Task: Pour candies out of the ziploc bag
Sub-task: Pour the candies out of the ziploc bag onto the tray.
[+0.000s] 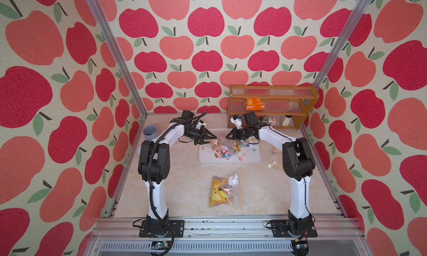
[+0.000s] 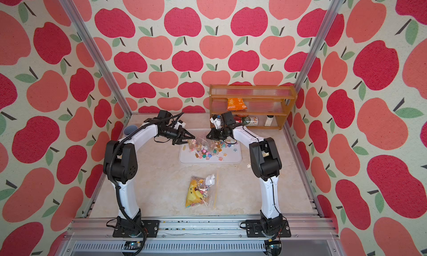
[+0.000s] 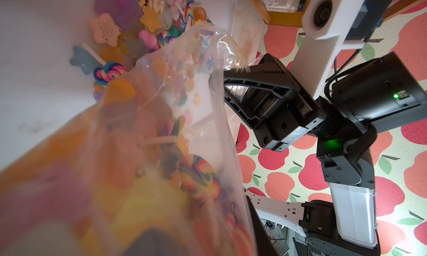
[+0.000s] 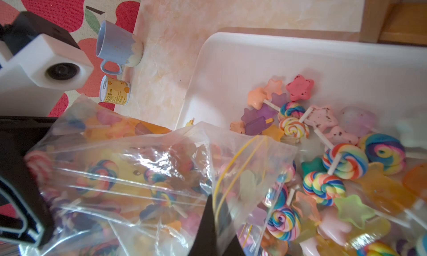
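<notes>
Gripping ziploc bag, candies lying in tray

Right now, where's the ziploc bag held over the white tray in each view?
Top view: ziploc bag centre, over the white tray, far side.
Top view: ziploc bag, same spot.
Left wrist: fills lower left to centre.
Right wrist: lower left.
Shared landmark: white tray.
</notes>
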Available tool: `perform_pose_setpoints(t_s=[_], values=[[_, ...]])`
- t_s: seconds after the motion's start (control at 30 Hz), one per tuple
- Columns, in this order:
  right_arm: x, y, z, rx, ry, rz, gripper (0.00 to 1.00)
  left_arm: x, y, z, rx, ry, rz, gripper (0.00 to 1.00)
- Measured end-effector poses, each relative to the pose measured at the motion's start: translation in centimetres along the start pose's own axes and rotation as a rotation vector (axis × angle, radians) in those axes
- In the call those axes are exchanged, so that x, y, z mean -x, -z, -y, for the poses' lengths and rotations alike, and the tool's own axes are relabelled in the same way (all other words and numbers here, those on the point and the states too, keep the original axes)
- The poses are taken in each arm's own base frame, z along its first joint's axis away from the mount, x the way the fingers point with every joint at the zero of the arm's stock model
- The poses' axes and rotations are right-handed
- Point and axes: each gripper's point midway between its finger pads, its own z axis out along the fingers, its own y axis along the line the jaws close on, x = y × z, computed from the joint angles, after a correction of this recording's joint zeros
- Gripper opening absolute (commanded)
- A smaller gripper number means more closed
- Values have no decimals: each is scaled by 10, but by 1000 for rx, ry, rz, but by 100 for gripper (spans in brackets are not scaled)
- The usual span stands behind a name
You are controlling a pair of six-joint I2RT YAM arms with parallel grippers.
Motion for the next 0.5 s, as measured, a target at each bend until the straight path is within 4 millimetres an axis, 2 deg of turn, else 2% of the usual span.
perform_pose_setpoints(t_s=[0.5], values=[[14,-7,-11,42,26,25,0,9,18,11,19,-19,33,0]])
